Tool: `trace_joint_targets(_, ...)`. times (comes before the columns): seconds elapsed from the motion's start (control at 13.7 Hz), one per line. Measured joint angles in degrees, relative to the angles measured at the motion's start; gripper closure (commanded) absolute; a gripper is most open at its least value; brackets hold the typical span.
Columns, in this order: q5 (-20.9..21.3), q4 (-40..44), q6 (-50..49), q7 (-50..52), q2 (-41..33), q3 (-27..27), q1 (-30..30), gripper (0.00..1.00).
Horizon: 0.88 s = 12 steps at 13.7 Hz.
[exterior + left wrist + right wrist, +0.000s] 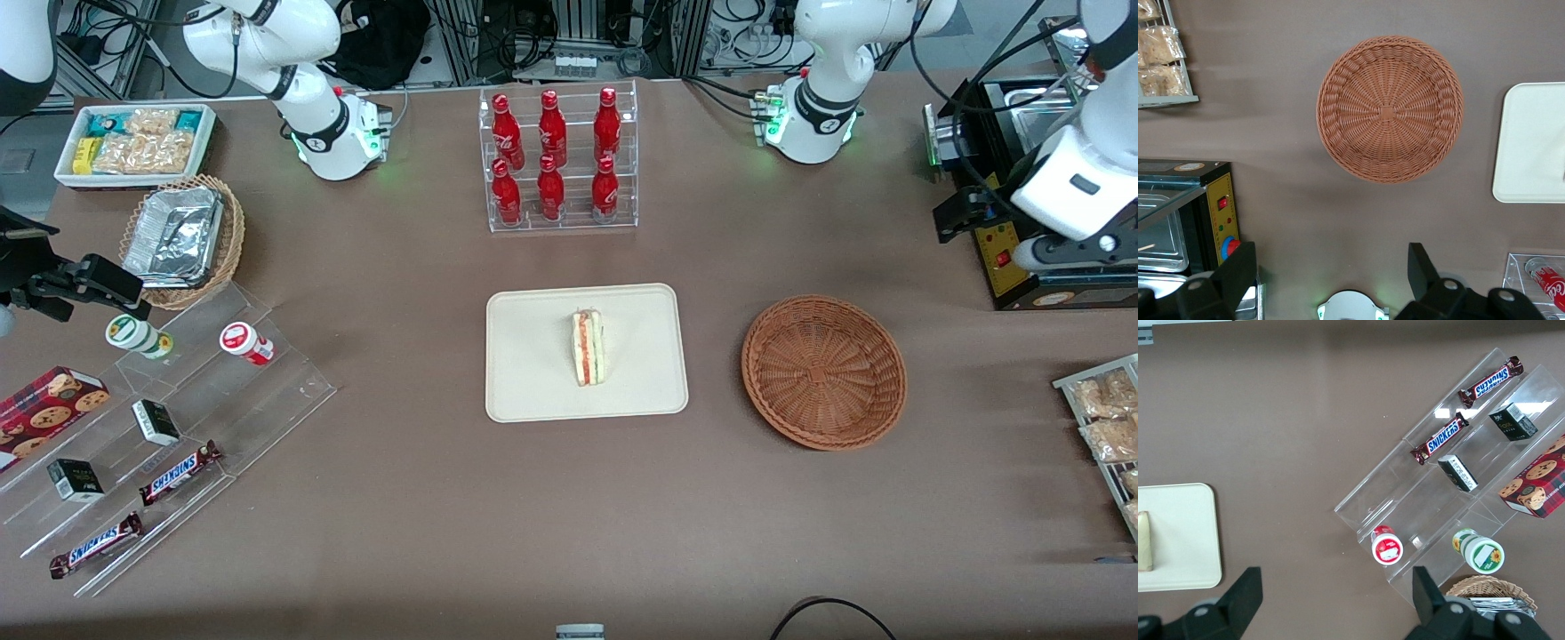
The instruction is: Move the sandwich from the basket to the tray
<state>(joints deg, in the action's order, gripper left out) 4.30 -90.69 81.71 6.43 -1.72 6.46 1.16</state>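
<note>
We see the sandwich (pixel 588 348) lying on the tray (pixel 533 391). The basket (pixel 824 371) beside it holds nothing. The gripper (pixel 1331 273) hangs high above the counter (pixel 427 498), fingers (pixel 1238 270) wide apart, their tips in view.

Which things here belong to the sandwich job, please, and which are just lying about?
Job:
- triangular white-bread sandwich, on the tray
- round reddish-brown wicker basket
- flat cream rectangular tray
- left gripper, open, above the table

Lying about:
- red bottles
- Snickers bars
- foil container
</note>
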Motion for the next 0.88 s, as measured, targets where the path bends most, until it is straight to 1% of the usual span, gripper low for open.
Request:
trace_joint_targets(0.29, -0.1, 0.7, 1.3, -1.1, -0.2, -1.1, -0.3, 0.00)
trace_joint_targets(0.58, -3.2, 1.0, 4.5, -4.0, 0.3, -1.0, 0.2, 0.00)
trace_joint_targets(0.88, -3.3, 1.2, 4.8, -4.4, 0.4, -0.2, 1.0, 0.00)
